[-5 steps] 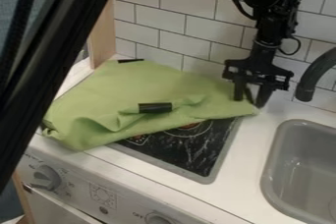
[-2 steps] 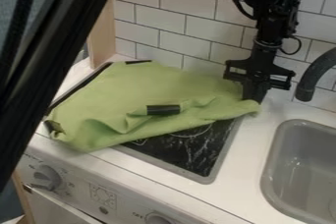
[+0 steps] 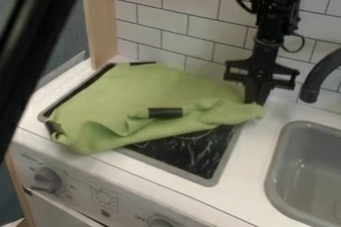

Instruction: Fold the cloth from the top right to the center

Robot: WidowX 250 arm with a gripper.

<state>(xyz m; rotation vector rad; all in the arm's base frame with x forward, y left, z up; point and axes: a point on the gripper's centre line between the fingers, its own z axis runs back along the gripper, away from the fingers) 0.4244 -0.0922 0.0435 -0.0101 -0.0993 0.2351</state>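
Note:
The gripper (image 3: 256,97) hangs at the back right of the stove, its fingers closed together on the right corner of the green cloth. That cloth (image 3: 150,89) lies rumpled across most of the dark stove top. Its front edge is folded over in creases, with a black strip (image 3: 165,113) on the fold. Another black strip shows at its back edge, and one at its front left corner. The bit of cloth pinched by the fingers is mostly hidden behind them.
To the right, a grey sink (image 3: 309,166) is set in the white counter, with a black faucet (image 3: 321,79) beside the gripper. A tiled wall (image 3: 180,32) stands close behind. Stove knobs (image 3: 48,178) line the front.
The gripper's fingers have shut on the cloth's right corner. The cloth has shifted slightly right, baring the stove's left edge. The dark arm part at the left has swung further left.

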